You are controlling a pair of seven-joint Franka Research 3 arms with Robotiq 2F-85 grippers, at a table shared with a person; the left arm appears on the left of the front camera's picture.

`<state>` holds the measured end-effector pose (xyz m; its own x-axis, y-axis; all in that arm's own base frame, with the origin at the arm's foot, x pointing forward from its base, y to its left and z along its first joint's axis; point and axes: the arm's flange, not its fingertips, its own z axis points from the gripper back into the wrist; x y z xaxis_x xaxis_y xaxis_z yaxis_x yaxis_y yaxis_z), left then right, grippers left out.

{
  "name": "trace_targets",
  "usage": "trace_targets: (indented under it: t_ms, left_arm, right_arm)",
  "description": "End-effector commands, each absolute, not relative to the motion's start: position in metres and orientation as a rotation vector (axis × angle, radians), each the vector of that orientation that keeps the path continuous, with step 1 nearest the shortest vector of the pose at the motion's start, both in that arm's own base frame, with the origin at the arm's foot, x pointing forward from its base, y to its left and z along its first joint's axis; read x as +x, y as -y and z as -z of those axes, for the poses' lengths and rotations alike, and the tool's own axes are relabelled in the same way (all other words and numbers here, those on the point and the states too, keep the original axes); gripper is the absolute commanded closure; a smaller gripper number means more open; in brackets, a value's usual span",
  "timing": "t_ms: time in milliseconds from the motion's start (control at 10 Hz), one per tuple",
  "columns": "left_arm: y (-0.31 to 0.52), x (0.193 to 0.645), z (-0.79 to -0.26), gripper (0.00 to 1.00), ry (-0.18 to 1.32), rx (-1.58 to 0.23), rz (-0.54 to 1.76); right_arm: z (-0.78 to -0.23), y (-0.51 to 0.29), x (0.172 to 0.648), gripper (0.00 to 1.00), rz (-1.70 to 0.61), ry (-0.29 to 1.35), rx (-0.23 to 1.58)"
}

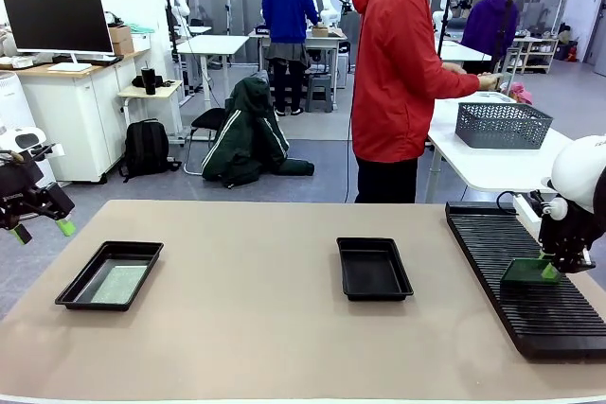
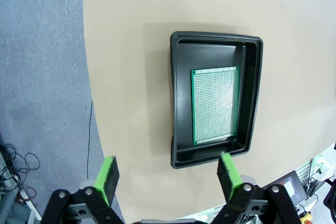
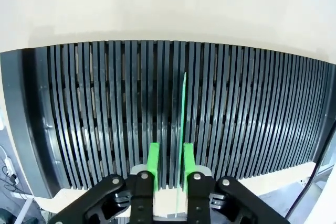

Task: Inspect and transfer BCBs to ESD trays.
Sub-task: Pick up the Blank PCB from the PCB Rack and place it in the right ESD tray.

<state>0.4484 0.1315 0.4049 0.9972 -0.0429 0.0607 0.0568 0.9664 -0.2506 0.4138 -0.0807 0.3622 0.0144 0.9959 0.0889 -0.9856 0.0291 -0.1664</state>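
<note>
Two black ESD trays lie on the tan table. The left tray (image 1: 71, 298) (image 2: 178, 103) holds one flat green BCB (image 1: 120, 284) (image 2: 214, 104). Nothing lies in the middle tray (image 1: 373, 270). My left gripper (image 1: 43, 231) (image 2: 168, 174) hangs open above the table's left edge, just short of the left tray. Another BCB (image 1: 525, 273) (image 3: 183, 108) stands on edge in a slot of the black rack (image 1: 530, 309) (image 3: 94, 108). My right gripper (image 1: 549, 270) (image 3: 171, 163) straddles its near end, jaws narrow. The board sits against one pad, and a gap shows at the other.
A person in a red jacket (image 1: 398, 73) stands at the far side, turned toward a white side table with a grey mesh basket (image 1: 502, 125). The ribbed rack runs along the table's right side. Bare tabletop lies between the trays.
</note>
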Motion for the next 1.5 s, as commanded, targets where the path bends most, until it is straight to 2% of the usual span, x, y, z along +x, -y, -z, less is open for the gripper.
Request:
trace_targets:
  t_ms: [0,700,1100,1400]
  left_arm:
    - [-0.132,0.447,-0.403,0.0,0.068,-0.255,0.052]
    - [-0.132,0.447,-0.403,0.0,0.068,-0.255,0.052]
    - [-0.132,0.447,-0.403,0.0,0.068,-0.255,0.052]
    - [-0.132,0.447,-0.403,0.0,0.068,-0.255,0.052]
  right_arm:
    - [-0.364,0.081,0.418,0.79,-1.529,0.162,-0.06]
    - [-0.367,0.078,0.419,0.99,-1.527,0.155,-0.064]
    - [-0.381,0.077,0.417,1.0,-1.534,0.163,-0.074]
    - [-0.418,0.079,0.411,1.0,-1.517,0.106,-0.071]
